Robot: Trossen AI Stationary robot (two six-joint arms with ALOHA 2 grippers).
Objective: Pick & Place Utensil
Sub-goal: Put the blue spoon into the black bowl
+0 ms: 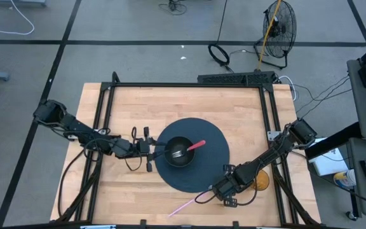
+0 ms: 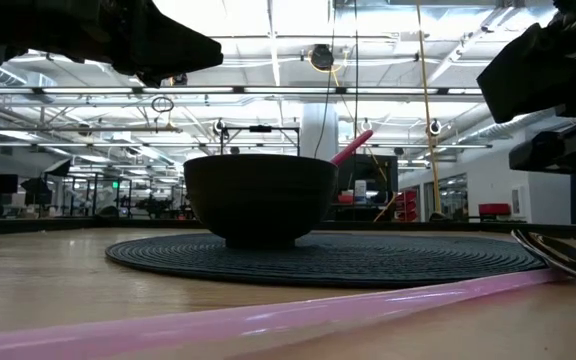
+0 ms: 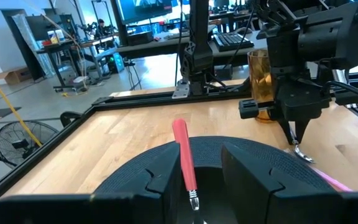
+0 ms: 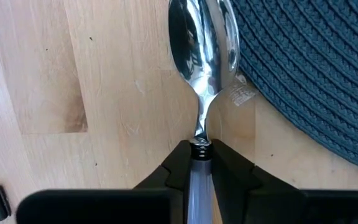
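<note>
Near edge of the worktop (image 1: 132,191): the right claw (image 4: 202,163) is clamped on the pink-handled spoon (image 4: 204,50) at the neck where handle meets steel. The spoon lies flat on the wood, its bowl just overlapping the rim of the dark round mat (image 1: 218,159). The lift probably wants to be straight and level, since so long a handle may swing in a neck grip. Mid-worktop: a black bowl (image 1: 179,151) on the mat already holds a red-handled utensil (image 1: 196,145). To the left of it, the left claw (image 3: 197,177) waits well above the height of the bowl's rim, fingers apart and empty.
</note>
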